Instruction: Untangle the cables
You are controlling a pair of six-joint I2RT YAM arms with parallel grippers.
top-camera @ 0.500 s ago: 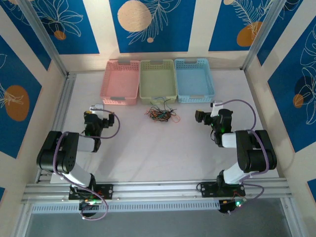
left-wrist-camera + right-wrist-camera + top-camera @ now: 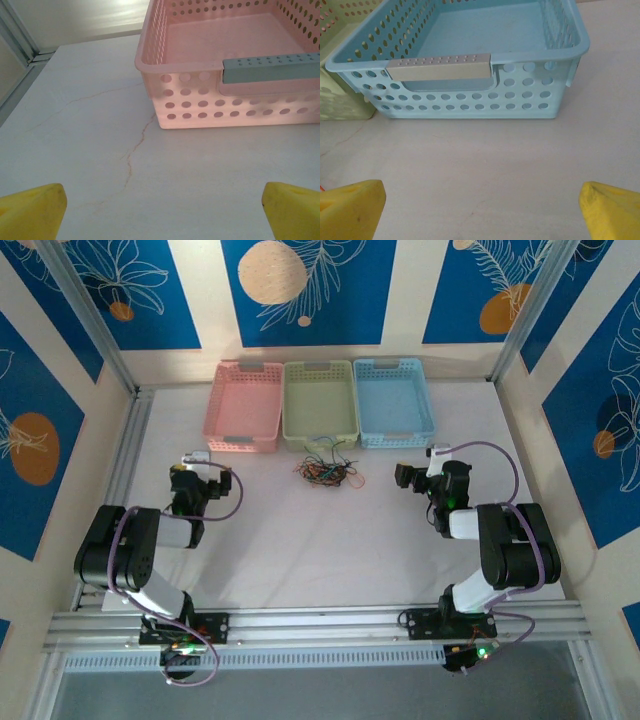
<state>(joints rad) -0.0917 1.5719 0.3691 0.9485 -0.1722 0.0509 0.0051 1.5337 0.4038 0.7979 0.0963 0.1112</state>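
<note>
Nothing moved; cables still one tangle, untouched.

- We take this for a robotics lab test cell: the left arm and the right arm are bolted to an aluminium rail at 6 o'clock.
- Aluminium posts and blue leaf-patterned wall panels box in our white tabletop.
- Three perforated plastic baskets stand in a row at 12 o'clock.

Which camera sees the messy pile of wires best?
The top external view: the whole tangle of cables lies in front of the green basket. The right wrist view catches perhaps a tiny orange bit at its left edge.
</note>
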